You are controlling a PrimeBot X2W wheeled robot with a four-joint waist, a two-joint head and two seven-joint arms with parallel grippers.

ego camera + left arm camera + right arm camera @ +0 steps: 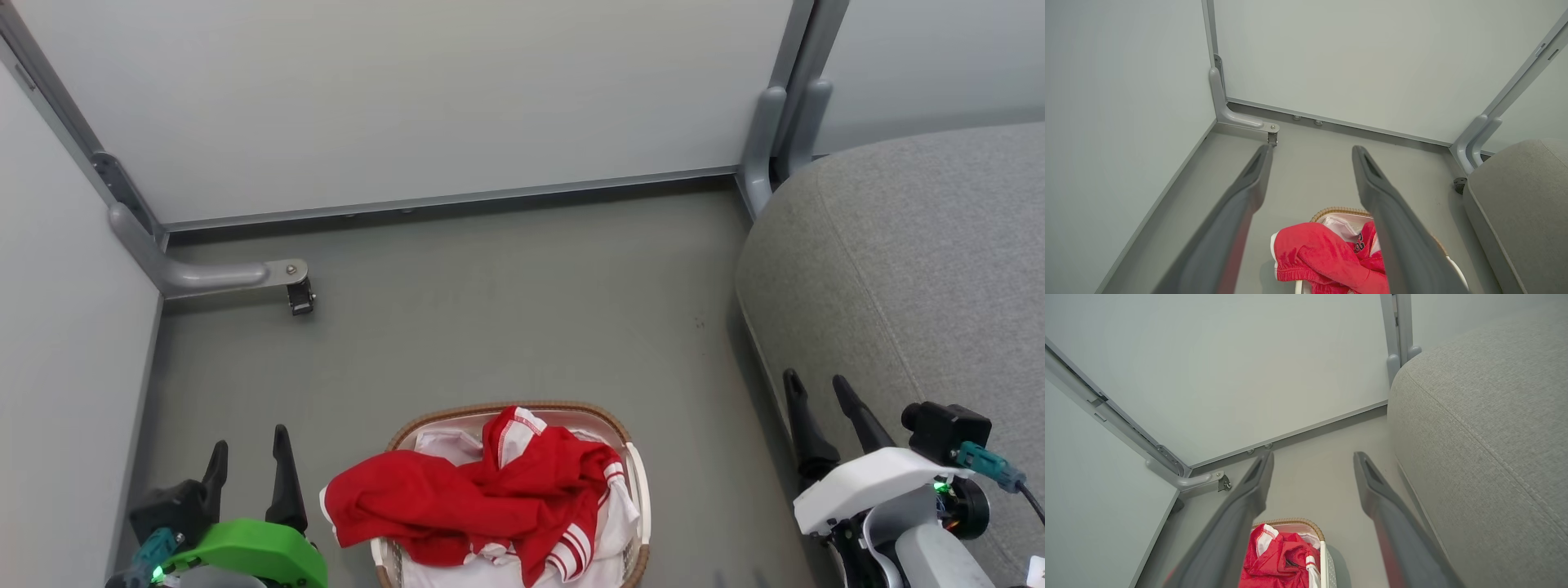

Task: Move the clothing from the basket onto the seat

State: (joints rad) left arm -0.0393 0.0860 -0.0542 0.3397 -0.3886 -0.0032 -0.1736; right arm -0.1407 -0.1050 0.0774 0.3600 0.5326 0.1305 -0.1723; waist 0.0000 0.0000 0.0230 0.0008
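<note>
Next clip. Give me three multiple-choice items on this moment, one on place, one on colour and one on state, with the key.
1. On which side of the basket does the seat stand, from the robot's side?
A. right
B. left
C. under it

2. The clothing is mainly:
A. blue
B. red
C. grey

3. The left gripper and right gripper are:
A. both open and empty
B. both shut
C. one holding cloth

Key:
1 A, the seat is along the head view's right edge.
2 B, the fabric is red with white trim.
3 A, both jaws stand apart with nothing between them.
</note>
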